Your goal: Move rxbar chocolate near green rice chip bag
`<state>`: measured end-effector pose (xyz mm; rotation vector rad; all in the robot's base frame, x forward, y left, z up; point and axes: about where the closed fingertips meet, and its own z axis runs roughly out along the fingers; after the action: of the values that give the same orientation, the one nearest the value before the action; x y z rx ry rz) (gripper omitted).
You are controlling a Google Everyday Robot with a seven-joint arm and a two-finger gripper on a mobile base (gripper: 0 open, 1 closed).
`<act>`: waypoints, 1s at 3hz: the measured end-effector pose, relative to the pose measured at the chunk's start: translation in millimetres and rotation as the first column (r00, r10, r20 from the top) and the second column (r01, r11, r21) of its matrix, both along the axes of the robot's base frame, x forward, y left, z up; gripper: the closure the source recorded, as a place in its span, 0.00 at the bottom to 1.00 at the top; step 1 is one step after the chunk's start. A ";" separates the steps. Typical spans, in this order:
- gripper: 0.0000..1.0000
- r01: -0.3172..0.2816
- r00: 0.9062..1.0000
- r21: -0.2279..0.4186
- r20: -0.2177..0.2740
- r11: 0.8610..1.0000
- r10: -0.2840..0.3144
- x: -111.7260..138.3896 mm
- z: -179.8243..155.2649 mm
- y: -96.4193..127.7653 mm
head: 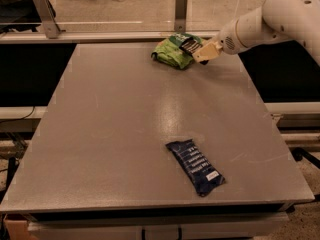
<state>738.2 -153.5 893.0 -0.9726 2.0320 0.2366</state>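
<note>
Rxbar chocolate (pixel 189 45) at end effector (pixel 196 51) above grey table (pixel 125 134).

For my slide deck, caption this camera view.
Gripper over the far side of the table, holding the rxbar chocolate beside the green rice chip bag.

Readable text: none | blue wrapper (pixel 195 167) on worktop (pixel 110 134), well apart from green rice chip bag (pixel 170 55): white lines of print, not legible | end effector (pixel 201 52): at that bag's right edge
</note>
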 end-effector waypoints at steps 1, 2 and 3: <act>1.00 0.069 0.997 -0.023 -0.025 0.997 -0.070 0.4 -10.9 -34.6; 0.82 0.101 0.993 -0.045 -0.055 0.994 -0.104 -3.7 -20.8 -53.5; 0.60 0.105 0.990 -0.050 -0.084 0.993 -0.109 -4.6 -31.1 -58.2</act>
<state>733.6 -211.7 861.9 -0.8916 2.1704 0.1787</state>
